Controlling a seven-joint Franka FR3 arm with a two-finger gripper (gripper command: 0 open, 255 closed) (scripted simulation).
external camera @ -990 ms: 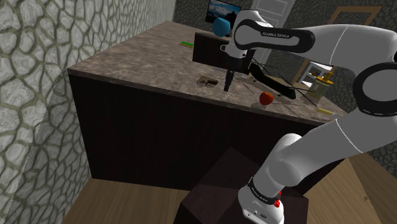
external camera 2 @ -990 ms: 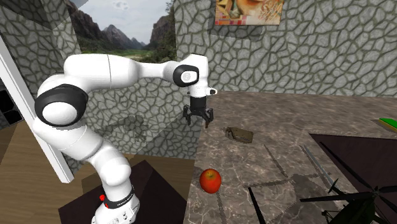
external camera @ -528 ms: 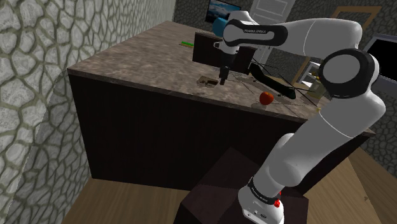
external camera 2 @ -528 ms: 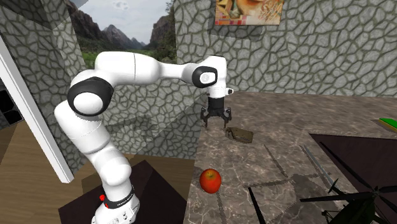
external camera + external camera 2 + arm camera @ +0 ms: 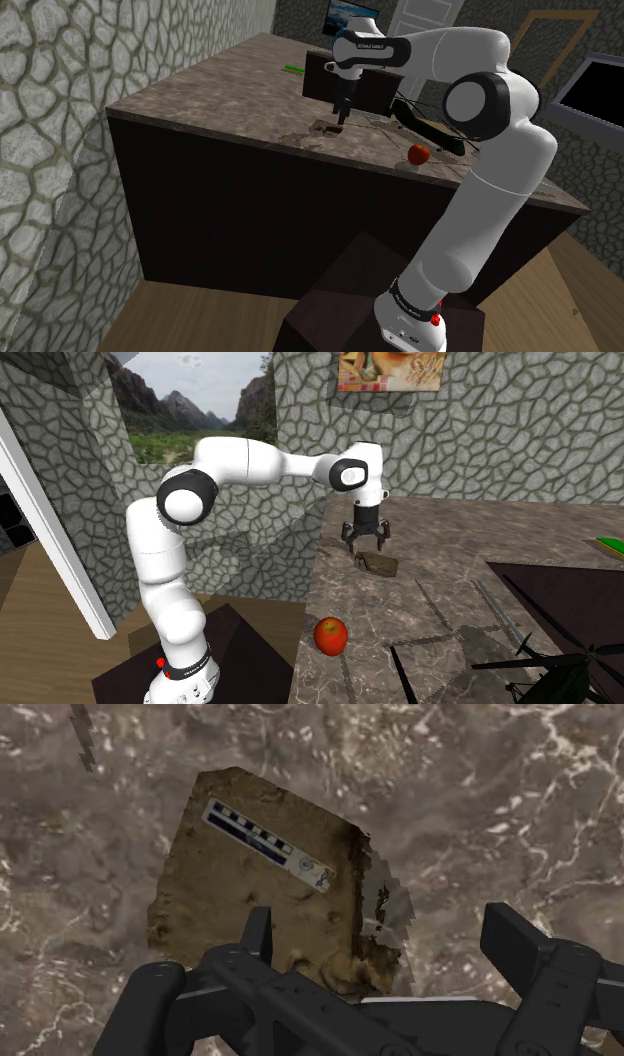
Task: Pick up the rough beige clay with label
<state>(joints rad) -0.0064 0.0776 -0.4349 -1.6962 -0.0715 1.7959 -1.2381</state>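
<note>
End effector (image 5: pixel 380 932) open, empty. One finger hangs over the flat clay slab (image 5: pixel 262 894); descending risks jamming onto it.

White glossy arm (image 5: pixel 500 200), rounded links, dark bands at the joints; there's lettering (image 5: pixel 365 46) along the last link, a red dot (image 5: pixel 436 320) down low, and the pincer (image 5: pixel 380 929) is all black.

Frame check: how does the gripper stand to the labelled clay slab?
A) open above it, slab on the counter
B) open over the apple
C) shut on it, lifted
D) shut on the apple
A: the gripper is spread open over the clay slab, which lies flat on the counter.
</note>
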